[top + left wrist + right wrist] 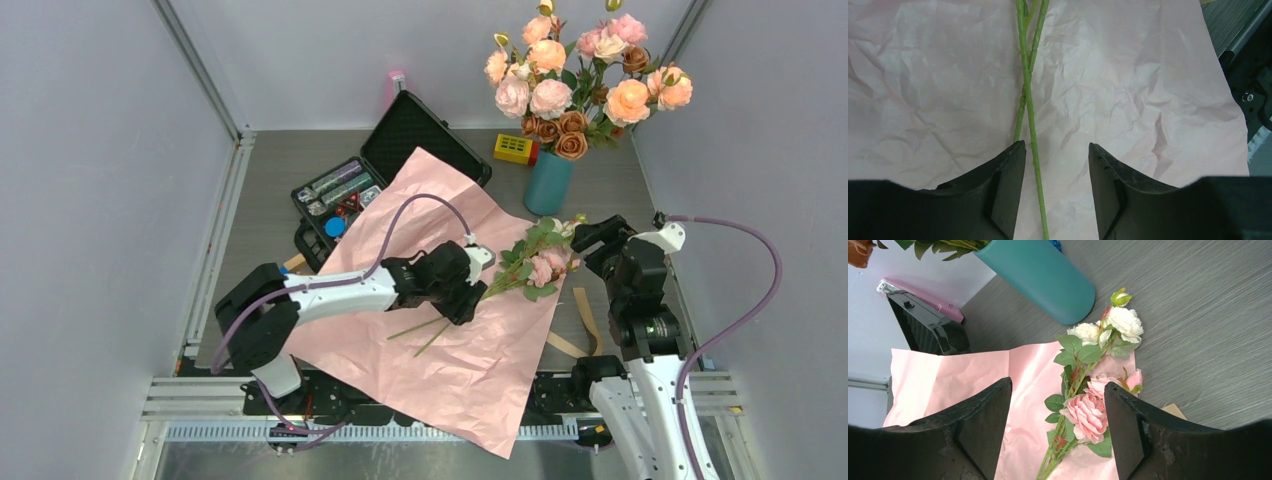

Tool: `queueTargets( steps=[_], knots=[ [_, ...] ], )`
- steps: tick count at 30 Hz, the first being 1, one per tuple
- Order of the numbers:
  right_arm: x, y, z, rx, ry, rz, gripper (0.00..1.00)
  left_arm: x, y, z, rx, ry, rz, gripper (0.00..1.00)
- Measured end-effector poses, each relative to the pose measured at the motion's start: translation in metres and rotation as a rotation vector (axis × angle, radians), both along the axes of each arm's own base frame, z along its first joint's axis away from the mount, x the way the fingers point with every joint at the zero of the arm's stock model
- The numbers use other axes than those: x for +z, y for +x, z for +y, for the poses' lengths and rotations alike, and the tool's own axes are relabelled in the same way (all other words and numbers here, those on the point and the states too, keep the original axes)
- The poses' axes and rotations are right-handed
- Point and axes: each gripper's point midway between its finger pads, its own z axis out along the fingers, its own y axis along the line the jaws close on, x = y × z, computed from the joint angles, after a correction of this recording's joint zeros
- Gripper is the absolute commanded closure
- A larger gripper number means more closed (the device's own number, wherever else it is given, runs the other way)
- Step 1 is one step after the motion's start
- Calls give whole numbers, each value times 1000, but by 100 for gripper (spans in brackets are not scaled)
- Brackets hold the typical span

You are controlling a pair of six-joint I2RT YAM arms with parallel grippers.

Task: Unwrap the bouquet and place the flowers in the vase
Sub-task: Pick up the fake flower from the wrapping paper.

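A crinkled pink paper sheet (pixel 440 340) lies spread on the grey wood-grain table (pixel 270 170), its near corner hanging past the front edge, with an open black case to its left. The small bunch of pink and white roses on thin green stems (pixel 535 262) lies across the sheet's right edge, heads just beside the slim teal vase (pixel 548 185), which holds a bigger bunch of large pink-cream roses (pixel 575 85). The left gripper (pixel 1057 147) straddles the stems unclenched, and the right gripper (pixel 1058 384) hangs over the blooms, released.
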Motion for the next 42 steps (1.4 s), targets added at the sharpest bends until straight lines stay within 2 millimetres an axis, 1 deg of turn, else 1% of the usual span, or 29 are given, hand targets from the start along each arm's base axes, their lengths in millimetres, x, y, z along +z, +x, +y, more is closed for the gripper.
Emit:
queueTargets(
  steps=[3,7,11,20,31,38,42],
  knots=[
    [-6,3,3,11,10,25,27,-6,3,-11,8,22,-12,51],
    [-10,5,5,21,19,43,27,-7,2,-12,36,35,-36,53],
    [-10,5,7,24,29,42,27,-9,2,-11,61,41,-37,64],
    [-9,5,9,32,39,38,27,-18,3,-3,106,68,-35,64],
    [-9,6,10,35,44,38,27,-32,-2,4,137,94,0,64],
    [-12,5,10,34,46,43,27,-44,-4,5,141,113,18,66],
    [-14,5,10,34,46,47,27,-46,-4,5,141,112,23,68]
  ],
)
